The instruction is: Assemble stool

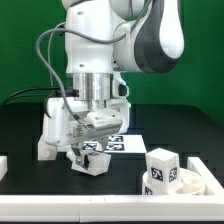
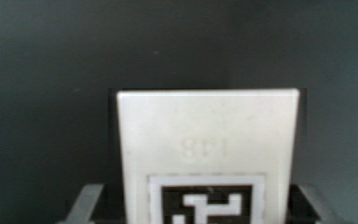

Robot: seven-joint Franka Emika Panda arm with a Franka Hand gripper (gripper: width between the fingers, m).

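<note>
Gripper (image 1: 88, 157): you have it closed narrow on a leg (image 1: 93, 161). It points straight down and sits low over the table (image 1: 60, 205), near the middle of the exterior view.
Fingers (image 2: 87, 206): in the wrist view you see one dark finger on each side of the leg's tagged end, both against it.
Leg, close up: the wrist view shows you a chunky white block with a flat pale face. A faint raised marking on that face is too blurred to read. A black-and-white tag sits at the end nearest the fingers.
Leg, from outside: it hangs just under the hand with a tag on its top face. You cannot tell whether its lower end touches the table.
Marker board (image 1: 122, 143): it lies flat on the table just behind the gripper, toward the exterior view's right, and the gripper partly hides it.
Loose leg (image 1: 162, 172): this is a white piece with tags, at the exterior view's lower right, well apart from the gripper.
White part (image 1: 48, 135): a bulky white shape stands just beside the gripper on the exterior view's left. You cannot tell whether it is the seat.
Table: black and matte.
</note>
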